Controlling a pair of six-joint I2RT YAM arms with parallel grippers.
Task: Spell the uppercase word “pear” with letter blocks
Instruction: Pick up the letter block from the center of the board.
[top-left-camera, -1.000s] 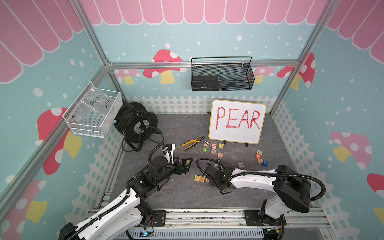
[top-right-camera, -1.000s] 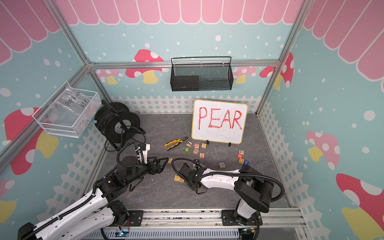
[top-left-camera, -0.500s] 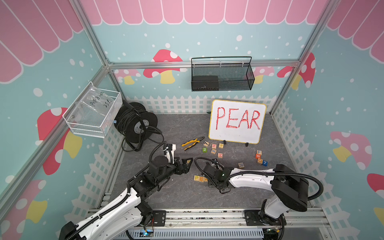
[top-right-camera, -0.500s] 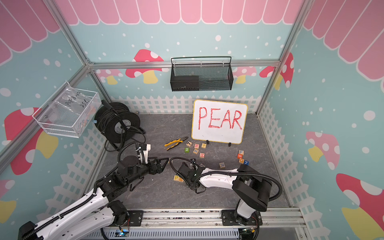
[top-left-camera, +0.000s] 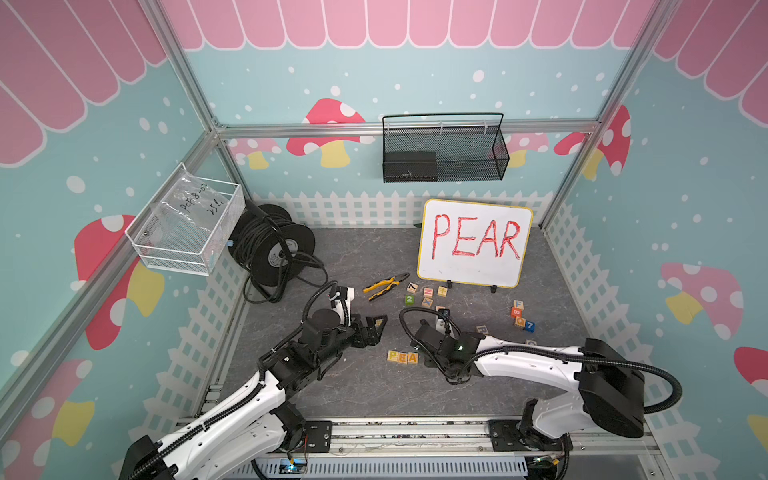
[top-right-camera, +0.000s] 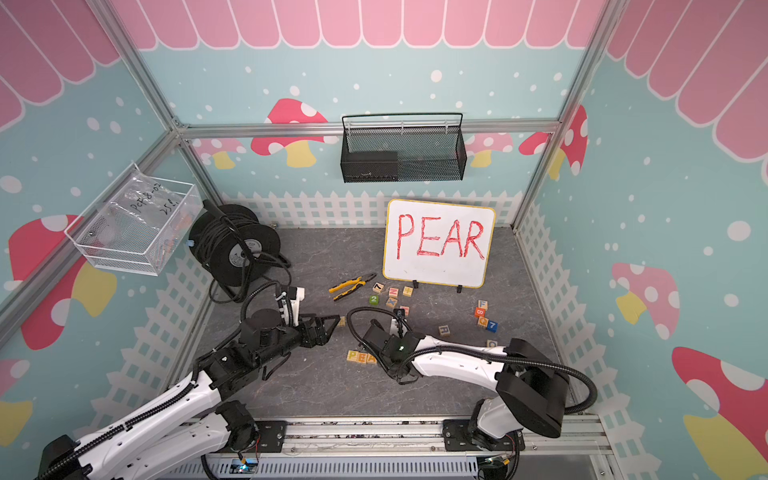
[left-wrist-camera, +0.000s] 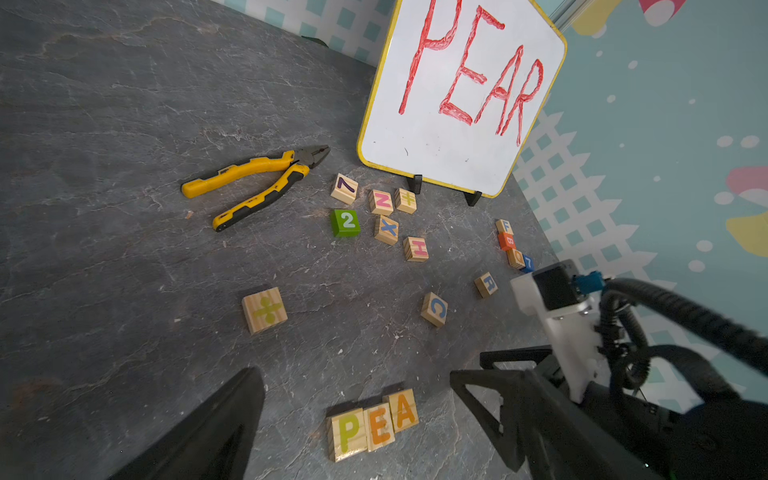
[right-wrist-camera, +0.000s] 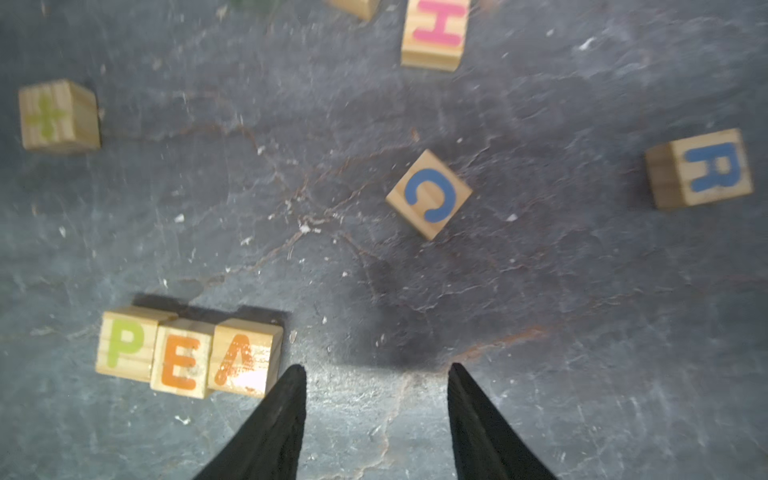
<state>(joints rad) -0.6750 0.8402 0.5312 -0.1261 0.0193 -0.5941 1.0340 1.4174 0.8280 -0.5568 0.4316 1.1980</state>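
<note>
Three letter blocks lie touching in a row on the grey table: green P (top-left-camera: 392, 356) (right-wrist-camera: 124, 343), orange E (top-left-camera: 402, 357) (right-wrist-camera: 180, 363) and orange A (top-left-camera: 412, 357) (right-wrist-camera: 243, 357). The blue R block (top-left-camera: 481, 329) (right-wrist-camera: 706, 168) lies apart, further right and back. My right gripper (right-wrist-camera: 376, 369) is open and empty, low over bare table just right of the A block. Left of the row, my left gripper (top-left-camera: 379, 330) (left-wrist-camera: 355, 376) hangs wide open and empty, with the row showing between its fingers in the left wrist view.
A blue C block (right-wrist-camera: 430, 193) lies between the row and the R. Other blocks cluster by the white PEAR board (top-left-camera: 473, 243) and at the right (top-left-camera: 519, 316). A division-sign block (left-wrist-camera: 264, 309), yellow pliers (top-left-camera: 384, 286) and a cable reel (top-left-camera: 270, 249) lie to the left.
The right wrist has shifted slightly beside the block row. The left arm has kept still.
</note>
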